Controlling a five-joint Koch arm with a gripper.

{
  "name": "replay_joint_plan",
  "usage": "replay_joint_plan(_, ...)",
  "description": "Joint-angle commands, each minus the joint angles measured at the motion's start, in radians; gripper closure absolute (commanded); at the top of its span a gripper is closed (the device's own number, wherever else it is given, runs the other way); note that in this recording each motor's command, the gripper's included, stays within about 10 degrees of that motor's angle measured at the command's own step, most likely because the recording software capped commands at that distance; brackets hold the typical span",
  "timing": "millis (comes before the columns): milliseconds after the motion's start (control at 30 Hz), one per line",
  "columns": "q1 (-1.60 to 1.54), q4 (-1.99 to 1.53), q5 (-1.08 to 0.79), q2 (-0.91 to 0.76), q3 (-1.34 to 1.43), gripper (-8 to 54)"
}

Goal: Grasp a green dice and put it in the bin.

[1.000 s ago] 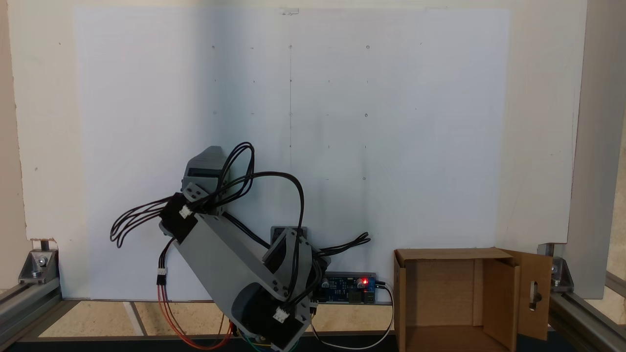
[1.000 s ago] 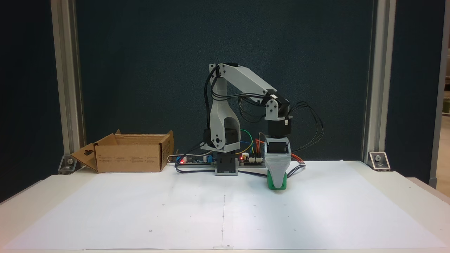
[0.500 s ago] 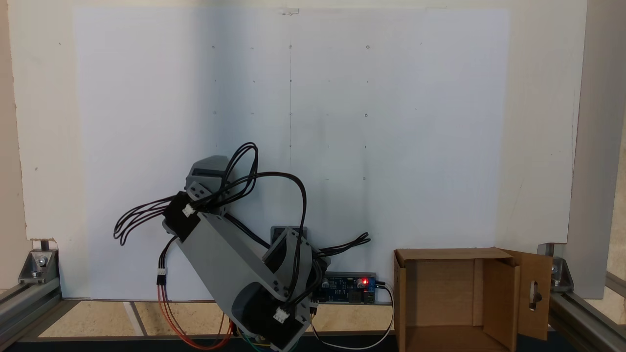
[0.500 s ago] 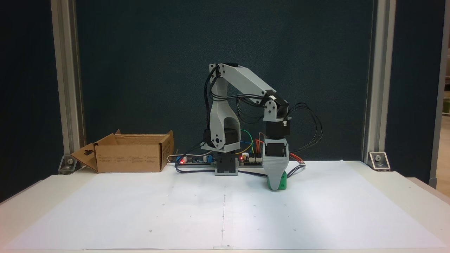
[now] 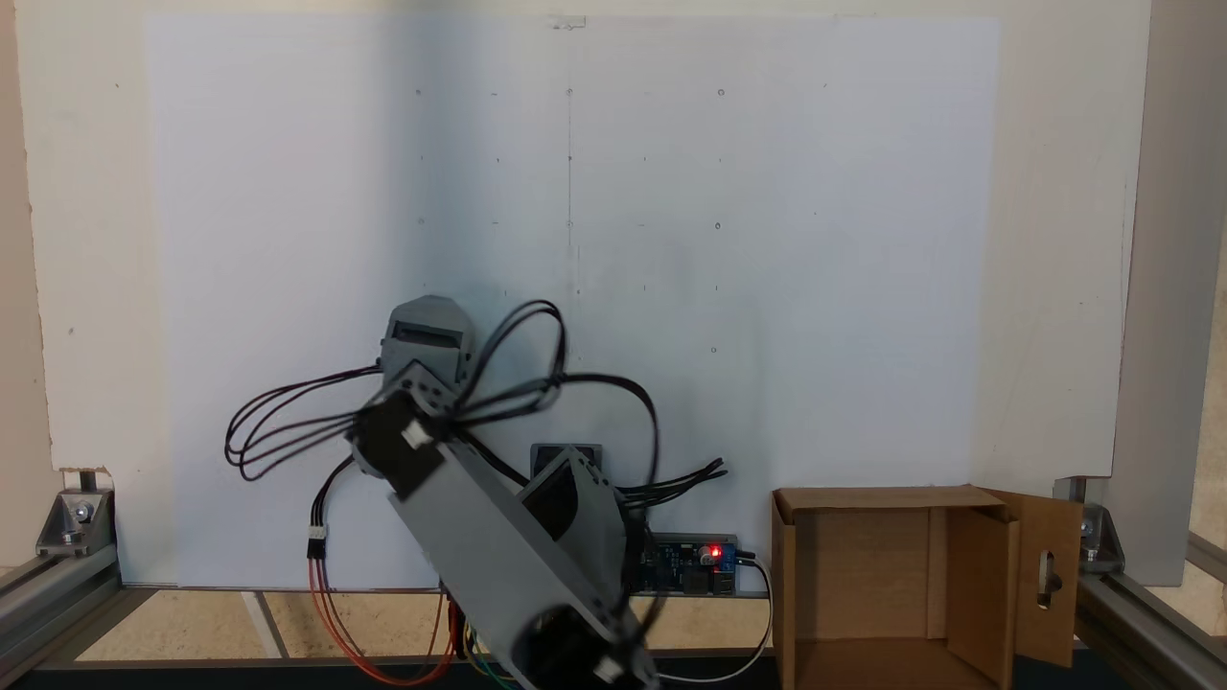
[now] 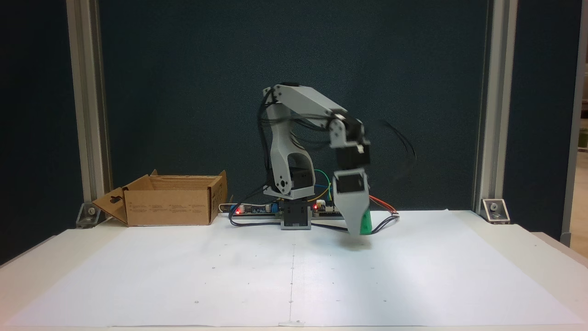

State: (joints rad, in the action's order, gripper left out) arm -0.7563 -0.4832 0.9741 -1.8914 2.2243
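Note:
The green dice [image 6: 365, 222] hangs just above the white paper, pinched at the tip of my gripper [image 6: 359, 226], which is shut on it and slightly blurred. A faint shadow lies on the paper beneath it. From above, the grey wrist housing [image 5: 427, 333] covers the dice and the fingers. The bin [image 6: 170, 207], a brown cardboard box with open flaps, stands at the far left of the front-facing fixed view, well away from the gripper. Seen from above, the bin [image 5: 868, 498] sits at the lower right, its slotted flap folded outward.
A white paper sheet [image 6: 294, 276] covers the table. A control board with a red light [image 5: 692, 558] and loose cables [image 5: 288, 422] lie by the arm's base [image 6: 295, 219]. Aluminium posts [image 6: 87, 115] stand at the back corners.
The gripper has lifted the green dice off the paper and swung a little toward the bin's side. The arm and its cables are blurred with motion.

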Motion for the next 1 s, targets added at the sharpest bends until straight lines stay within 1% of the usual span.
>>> replay_joint_plan(0, 0.057, -0.015, -0.015, -0.101, -0.034, 33.6)
replay_joint_plan(200, 0.215, -0.181, -0.155, -0.155, -0.218, 33.6)
replay_joint_plan(467, 0.453, -0.35, -0.353, -0.153, -0.566, 33.6)
replay_joint_plan(633, 0.703, -0.351, -0.512, -0.06, -0.692, 33.6)
replay_joint_plan(767, 0.9, -0.337, -0.64, 0.015, -0.719, 33.6)
replay_joint_plan(967, 1.264, -0.319, -0.772, 0.14, -0.792, 33.6)
